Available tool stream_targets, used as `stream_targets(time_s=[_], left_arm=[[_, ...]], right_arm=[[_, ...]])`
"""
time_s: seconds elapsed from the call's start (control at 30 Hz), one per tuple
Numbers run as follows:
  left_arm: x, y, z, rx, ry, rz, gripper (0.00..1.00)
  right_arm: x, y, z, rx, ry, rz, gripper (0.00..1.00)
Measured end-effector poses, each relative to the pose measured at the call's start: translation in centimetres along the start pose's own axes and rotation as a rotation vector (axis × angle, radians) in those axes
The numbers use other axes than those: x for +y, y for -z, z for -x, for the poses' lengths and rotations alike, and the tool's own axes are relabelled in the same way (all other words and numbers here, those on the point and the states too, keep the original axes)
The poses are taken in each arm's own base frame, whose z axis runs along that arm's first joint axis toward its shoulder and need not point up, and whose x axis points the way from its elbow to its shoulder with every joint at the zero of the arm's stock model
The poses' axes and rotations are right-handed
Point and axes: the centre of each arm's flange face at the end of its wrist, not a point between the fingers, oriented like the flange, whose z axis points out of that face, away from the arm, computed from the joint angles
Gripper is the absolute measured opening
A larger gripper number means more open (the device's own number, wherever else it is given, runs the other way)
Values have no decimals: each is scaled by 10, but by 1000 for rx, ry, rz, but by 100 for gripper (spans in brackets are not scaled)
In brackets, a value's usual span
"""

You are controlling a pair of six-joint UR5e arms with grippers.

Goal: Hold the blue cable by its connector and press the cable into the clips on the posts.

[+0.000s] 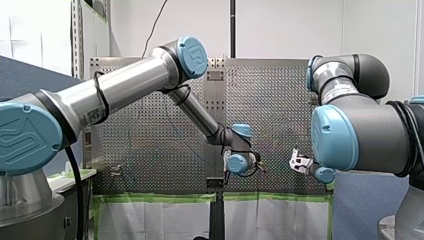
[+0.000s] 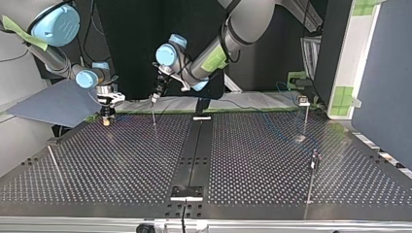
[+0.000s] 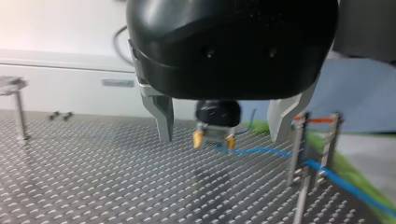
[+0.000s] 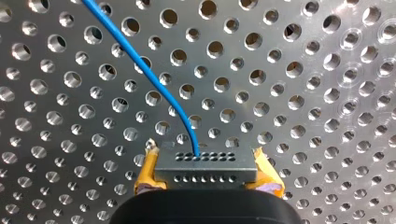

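Perforated metal surface [image 2: 121, 165] all round, and the connector [image 4: 205, 175] is held low over it, pinched from both sides by the yellow pads of the right pincer [image 4: 205, 161]. From the connector the blue cable [image 4: 140, 70] is led off across the holes toward a pair of thin posts [image 3: 299, 154] topped by an orange-marked clip [image 3: 317, 120]. Whether it's seated in there can't be told. The left pincer [image 3: 223, 134] is spread wide with nothing in it, not far from the connector. It's probably best done with the connector gripped firmly and the cable drawn lightly taut, so it gets pushed squarely down into the clip instead of being dragged sideways. More posts are dotted well away from the connector. A blue-grey board [image 2: 53, 104] is propped just beside it, and green tape [image 2: 347, 94] is stuck on a white panel far off.
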Motion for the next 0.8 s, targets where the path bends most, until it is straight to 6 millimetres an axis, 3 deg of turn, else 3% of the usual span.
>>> stream_targets(time_s=[0.8], left_arm=[[14,36,87,-196,227,25,99]], right_arm=[[-10,-1,2,-4,-1,-13,0]])
